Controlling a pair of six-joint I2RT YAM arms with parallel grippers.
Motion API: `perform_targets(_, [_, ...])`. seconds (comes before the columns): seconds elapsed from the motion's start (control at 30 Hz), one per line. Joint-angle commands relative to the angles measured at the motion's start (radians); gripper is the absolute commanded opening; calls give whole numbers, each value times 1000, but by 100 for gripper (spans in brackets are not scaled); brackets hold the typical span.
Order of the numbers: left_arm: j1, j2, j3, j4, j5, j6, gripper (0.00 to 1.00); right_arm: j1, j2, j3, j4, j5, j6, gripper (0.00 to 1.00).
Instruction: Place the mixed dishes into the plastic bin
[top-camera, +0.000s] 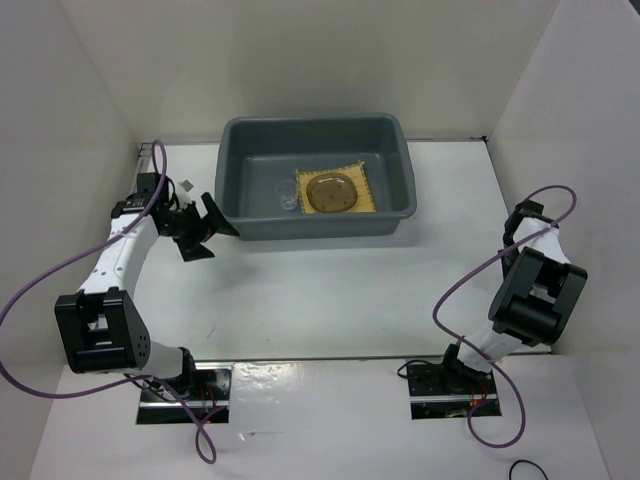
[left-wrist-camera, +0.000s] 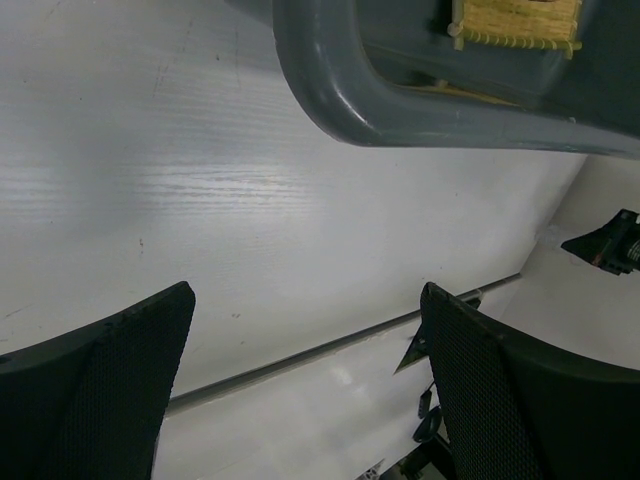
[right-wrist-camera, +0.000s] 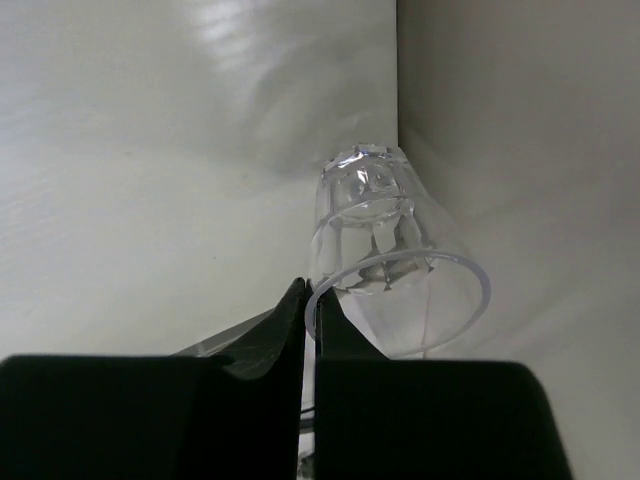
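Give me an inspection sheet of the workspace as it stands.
Surface: white table, no spills seen.
Job's things: large dark grey plastic bin holds square yellow woven mat, round brown plate on it, small clear cup beside it.
Clutter: small pale object left of bin, unidentifiable.
Tools: left tool open, empty, near bin corner; right tool shut on transparent tumbler rim.
Cables: purple cables loop off both arms.
Surroundings: white walls.
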Motion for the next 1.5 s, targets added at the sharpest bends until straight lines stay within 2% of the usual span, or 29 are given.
perform_targets(0.0, [-2, -14, -5, 32, 8, -16, 100, 13, -42, 105, -66, -100, -16, 0])
perform_targets(0.17, [-2, -14, -5, 63, 8, -35, 100, 123, -114, 448, -267, -422, -38, 0])
perform_targets(0.2, [-2, -14, -5, 63, 8, -35, 100, 175, -114, 598, -294, -462, -38, 0])
perform_targets(0.23, [-2, -5, 9, 72, 8, -35, 100, 201, -114, 678, -321, -504, -47, 0])
perform_targets(0.27, [-2, -5, 9, 72, 8, -23, 100, 230, -96, 834, -353, -531, -47, 0])
perform_targets(0.33, [-2, -5, 44, 72, -27, -10, 100, 347, -41, 1038, -353, -558, -31, 0])
perform_targets(0.4, [-2, -5, 64, 49, -49, 5, 100, 456, 7, 1143, -353, -512, -7, 0])
perform_targets(0.43, [-2, -5, 64, 49, -49, 19, 100, 582, 72, 1189, -353, -490, -7, 0])
perform_targets(0.53, [-2, -5, 73, 39, -61, 54, 100, 793, 241, 1442, -365, -441, -19, 0])
perform_targets(0.6, [9, 6, 85, 16, -75, 69, 100, 873, 330, 1576, -388, -456, -28, 0])
perform_targets(0.63, [9, 6, 86, 0, -75, 80, 100, 939, 469, 1797, -416, -466, -28, 0])
perform_targets(0.77, [9, -17, 95, -39, -119, 91, 100, 1089, 757, 2125, -430, -412, -92, 0])
perform_targets(0.87, [9, -37, 95, -78, -148, 112, 100, 1189, 886, 2133, -353, -375, -148, 0])
perform_targets(1.07, [9, -46, 107, -139, -254, 158, 100, 1306, 1039, 2130, -177, -366, -263, 0])
perform_targets(1.23, [9, -46, 96, -148, -294, 178, 100, 1335, 1113, 2130, -154, -404, -344, 0])
perform_targets(1.47, [9, -26, 115, -168, -323, 206, 100, 1346, 1187, 2026, -167, -430, -427, 2])
